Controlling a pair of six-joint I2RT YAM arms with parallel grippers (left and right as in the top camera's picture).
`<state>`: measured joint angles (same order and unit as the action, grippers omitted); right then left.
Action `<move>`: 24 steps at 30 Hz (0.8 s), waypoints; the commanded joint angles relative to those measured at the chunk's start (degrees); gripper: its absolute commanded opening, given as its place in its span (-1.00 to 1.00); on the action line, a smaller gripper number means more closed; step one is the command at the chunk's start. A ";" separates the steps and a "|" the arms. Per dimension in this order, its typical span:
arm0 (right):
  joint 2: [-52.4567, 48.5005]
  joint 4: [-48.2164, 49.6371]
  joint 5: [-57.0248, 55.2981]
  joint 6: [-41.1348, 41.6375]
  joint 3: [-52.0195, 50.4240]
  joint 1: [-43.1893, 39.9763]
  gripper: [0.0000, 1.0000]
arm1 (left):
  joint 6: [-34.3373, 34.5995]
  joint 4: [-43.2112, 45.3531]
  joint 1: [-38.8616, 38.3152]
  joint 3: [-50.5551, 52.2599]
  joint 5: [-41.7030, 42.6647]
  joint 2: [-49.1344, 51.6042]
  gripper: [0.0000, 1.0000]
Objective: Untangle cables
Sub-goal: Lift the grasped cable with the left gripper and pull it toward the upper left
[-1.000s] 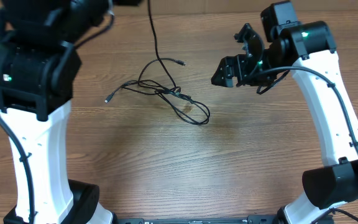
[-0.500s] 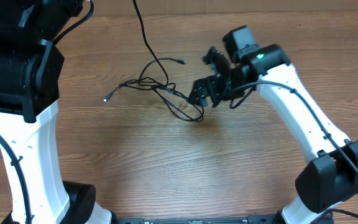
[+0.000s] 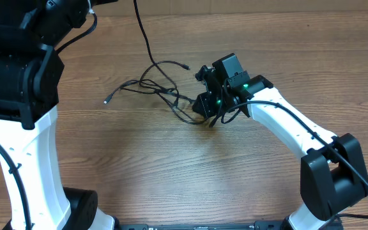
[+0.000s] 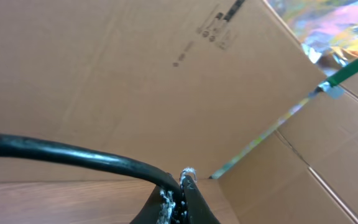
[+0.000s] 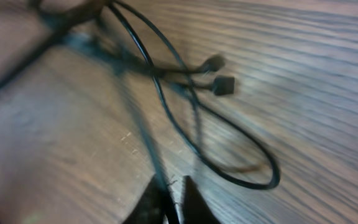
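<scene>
Pinching cables (image 5: 159, 73), seemingly: shut right pincer (image 5: 174, 188).

The cables (image 3: 165, 96) were black with small silvery plug tips. The tabletop (image 3: 171, 172) was mid-brown, with fine straight wood grain. The left arm (image 3: 24, 153) and right arm (image 3: 280, 124) had white links and black joints. A green light (image 3: 243, 85) glowed by the black right hand (image 3: 204, 105). In the left wrist view, the cardboard box (image 4: 104, 74) was tan with small black print, and a green strap (image 4: 347, 67) showed at two o'clock.
</scene>
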<state>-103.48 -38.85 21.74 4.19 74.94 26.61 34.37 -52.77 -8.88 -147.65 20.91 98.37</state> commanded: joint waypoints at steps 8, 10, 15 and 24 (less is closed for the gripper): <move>5.03 -7.28 -14.67 9.77 0.07 -8.46 -0.92 | -3.43 -5.62 8.96 -0.37 -0.39 -1.42 -0.92; 7.87 -10.27 -14.93 9.70 0.57 -11.87 -0.93 | -4.87 -7.61 12.31 -0.37 -2.38 -1.42 -0.92; 14.25 -17.03 -18.38 10.40 0.90 -21.00 -0.92 | -8.09 -13.33 18.36 -0.37 -12.37 -1.36 -0.92; 16.70 -23.21 -19.82 19.04 0.90 -40.26 -0.93 | -14.36 -19.91 20.87 -0.20 -34.56 -0.42 -0.92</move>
<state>-87.02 -62.00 3.42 19.53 74.96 -9.15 24.84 -72.14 11.16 -147.65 -1.34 98.37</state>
